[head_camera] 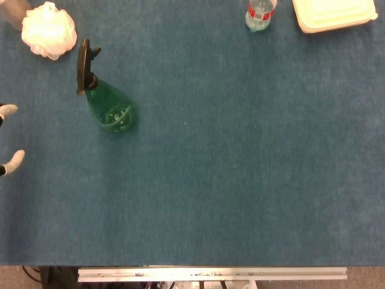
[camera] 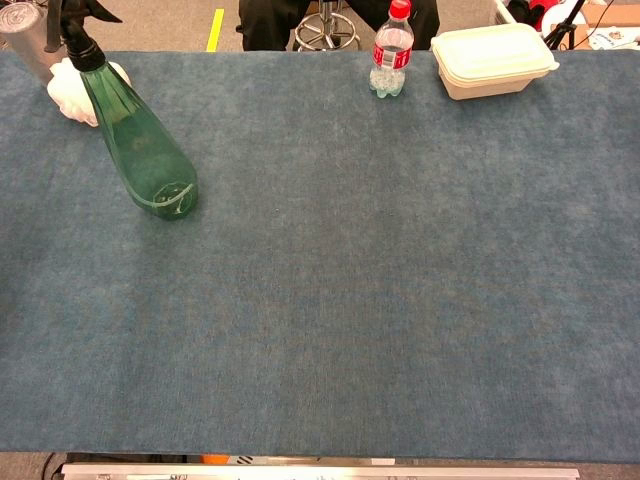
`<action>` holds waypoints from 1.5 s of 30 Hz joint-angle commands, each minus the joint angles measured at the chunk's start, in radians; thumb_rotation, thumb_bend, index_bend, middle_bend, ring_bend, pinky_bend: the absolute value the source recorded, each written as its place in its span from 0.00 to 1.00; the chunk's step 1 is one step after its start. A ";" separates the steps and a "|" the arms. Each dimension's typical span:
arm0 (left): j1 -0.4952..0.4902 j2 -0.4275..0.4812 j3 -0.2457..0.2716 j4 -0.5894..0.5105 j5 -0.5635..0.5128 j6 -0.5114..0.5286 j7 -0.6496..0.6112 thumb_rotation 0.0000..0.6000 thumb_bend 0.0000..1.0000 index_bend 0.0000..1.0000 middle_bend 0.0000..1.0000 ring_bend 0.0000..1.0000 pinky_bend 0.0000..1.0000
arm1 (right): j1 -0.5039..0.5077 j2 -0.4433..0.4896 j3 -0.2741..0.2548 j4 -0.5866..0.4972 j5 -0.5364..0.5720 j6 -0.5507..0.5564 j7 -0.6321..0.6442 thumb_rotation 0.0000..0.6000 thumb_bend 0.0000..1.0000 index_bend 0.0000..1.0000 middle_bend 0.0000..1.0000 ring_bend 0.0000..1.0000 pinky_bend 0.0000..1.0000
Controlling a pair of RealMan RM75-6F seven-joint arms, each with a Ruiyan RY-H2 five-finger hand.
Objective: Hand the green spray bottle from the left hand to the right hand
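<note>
While the green spray bottle [head_camera: 108, 105] stands untouched, left robot hand [head_camera: 9, 138] sits released at table's [head_camera: 240, 180] left edge.

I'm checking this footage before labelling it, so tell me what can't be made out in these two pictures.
- Left hand: head view shows only pale fingertips at the left edge; the rest is cut off, and the chest view misses it.
- Right hand: in neither view.
- Grey object behind the white puff: cut by the corner in both views, so unidentifiable.
- Water bottle and lidded container: cropped by the head view's top edge.
- Green spray bottle: liquid level unclear.
</note>
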 commanded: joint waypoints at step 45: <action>-0.274 -0.165 -0.072 0.206 -0.088 -0.514 -0.758 0.82 0.19 0.00 0.10 0.09 0.24 | 0.027 -0.016 0.010 0.052 -0.015 -0.020 0.049 1.00 0.28 0.30 0.41 0.34 0.23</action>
